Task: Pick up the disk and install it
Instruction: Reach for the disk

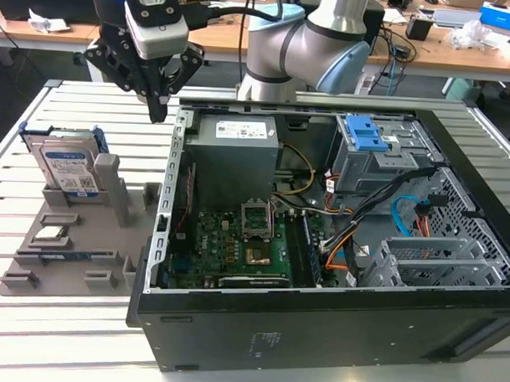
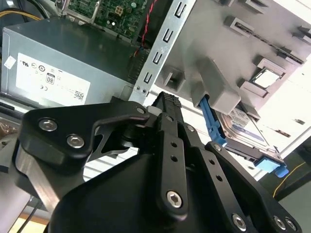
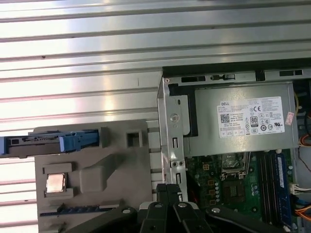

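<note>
Exterior view: the end effector (image 1: pixel 160 112) hangs over the slatted tabletop (image 1: pixel 82 101), pinched narrow on nothing, just off the open computer case's (image 1: pixel 317 336) back corner. The disk (image 1: pixel 70 162) stands on edge in the grey holder (image 1: pixel 86 235) toward the exterior view's left, apart from it, with bare slats between.

Second wrist view: the closed fingers (image 2: pixel 167 104) up close, the disk's blue carrier (image 2: pixel 210 120) beyond them, the power supply (image 2: pixel 48 63) alongside.

First wrist view: the disk seen edge-on from above, a processor chip (image 3: pixel 55 183) flat in the holder near it, and the case wall just beside the fingertips.
</note>
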`<state>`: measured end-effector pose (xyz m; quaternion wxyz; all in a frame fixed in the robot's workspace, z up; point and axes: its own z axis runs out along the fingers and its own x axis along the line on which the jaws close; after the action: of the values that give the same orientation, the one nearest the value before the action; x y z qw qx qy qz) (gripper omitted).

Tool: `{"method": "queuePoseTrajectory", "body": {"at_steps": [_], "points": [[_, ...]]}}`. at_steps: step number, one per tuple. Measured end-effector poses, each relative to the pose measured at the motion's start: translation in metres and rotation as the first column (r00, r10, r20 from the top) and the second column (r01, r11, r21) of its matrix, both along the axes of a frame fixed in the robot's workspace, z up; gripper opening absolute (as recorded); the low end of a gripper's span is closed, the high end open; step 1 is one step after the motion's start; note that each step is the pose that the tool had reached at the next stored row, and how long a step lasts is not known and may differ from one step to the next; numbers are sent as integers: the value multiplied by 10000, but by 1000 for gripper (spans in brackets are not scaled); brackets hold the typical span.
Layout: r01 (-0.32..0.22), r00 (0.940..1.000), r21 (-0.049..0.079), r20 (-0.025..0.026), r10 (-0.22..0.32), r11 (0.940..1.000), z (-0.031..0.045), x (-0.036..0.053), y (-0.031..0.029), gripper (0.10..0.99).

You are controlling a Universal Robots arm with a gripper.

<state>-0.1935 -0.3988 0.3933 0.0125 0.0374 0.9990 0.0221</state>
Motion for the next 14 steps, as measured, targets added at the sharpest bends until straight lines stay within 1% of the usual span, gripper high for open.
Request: {"method": "queuePoseTrajectory", "body": {"at_steps": [1, 5, 7, 11, 14], "points": [[0, 10000, 0, 0, 0, 10000, 0, -11, 0, 106], [-1, 10000, 0, 0, 1, 10000, 0, -115, 0, 106], [-1, 10000, 0, 0, 1, 10000, 0, -147, 0, 106], [-1, 10000, 0, 0, 1, 10000, 0, -259, 0, 106], [-1, 10000, 0, -1, 1, 10000, 0, -317, 0, 106]]}}
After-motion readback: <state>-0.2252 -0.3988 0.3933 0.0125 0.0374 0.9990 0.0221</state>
